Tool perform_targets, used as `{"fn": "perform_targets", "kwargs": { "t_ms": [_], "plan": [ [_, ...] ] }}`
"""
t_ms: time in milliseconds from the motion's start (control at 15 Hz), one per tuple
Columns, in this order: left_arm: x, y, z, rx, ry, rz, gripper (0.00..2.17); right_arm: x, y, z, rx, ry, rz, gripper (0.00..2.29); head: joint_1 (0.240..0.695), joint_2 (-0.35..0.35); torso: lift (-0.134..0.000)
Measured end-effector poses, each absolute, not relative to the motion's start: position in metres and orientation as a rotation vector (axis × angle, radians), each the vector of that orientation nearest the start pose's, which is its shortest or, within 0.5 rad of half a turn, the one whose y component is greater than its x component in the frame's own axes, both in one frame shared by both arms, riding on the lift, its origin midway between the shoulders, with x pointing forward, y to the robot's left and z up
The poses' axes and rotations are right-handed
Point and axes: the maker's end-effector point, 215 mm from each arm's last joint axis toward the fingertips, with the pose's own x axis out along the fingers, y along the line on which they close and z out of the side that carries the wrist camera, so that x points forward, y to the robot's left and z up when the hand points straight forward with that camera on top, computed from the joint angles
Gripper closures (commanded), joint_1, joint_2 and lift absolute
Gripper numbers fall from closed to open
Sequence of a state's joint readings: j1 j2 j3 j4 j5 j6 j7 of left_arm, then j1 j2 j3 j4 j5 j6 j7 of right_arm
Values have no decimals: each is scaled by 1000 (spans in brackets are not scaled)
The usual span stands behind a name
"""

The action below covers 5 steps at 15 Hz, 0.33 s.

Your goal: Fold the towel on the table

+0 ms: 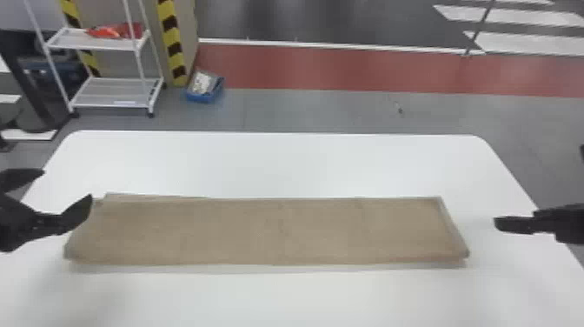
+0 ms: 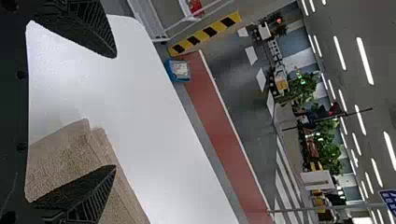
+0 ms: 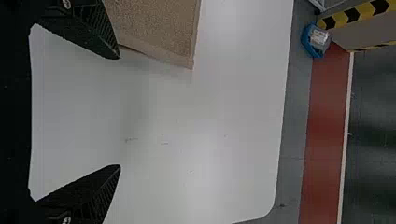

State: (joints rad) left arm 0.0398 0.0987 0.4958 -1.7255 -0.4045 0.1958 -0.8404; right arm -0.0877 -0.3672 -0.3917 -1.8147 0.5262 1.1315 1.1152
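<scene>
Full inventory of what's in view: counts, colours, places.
Round-cornered table: 1, white, before the robot
Folded rectangular cloth towel: 1, tan, on table
Metal-framed rack: 1, white, beyond table, left
Box with contents: 1, blue, floor beside rack
Striped vertical strips: 2, yellow-black, behind rack
Floor band: 1, red, beyond table
Leafy plants: several, green, background
Ceiling lights: many, white, overhead
Left gripper: 1, black, open, towel's left end
Right gripper: 1, black, open, right of towel
</scene>
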Motion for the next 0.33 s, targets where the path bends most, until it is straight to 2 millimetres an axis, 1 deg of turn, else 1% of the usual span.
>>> {"fn": "perform_targets", "kwargs": {
  "t_ms": [333],
  "plan": [
    [514,406,-378,382,343,-264,46,460,-488,-393,-41,874,142,53,695,-92,-124]
  ]
}}
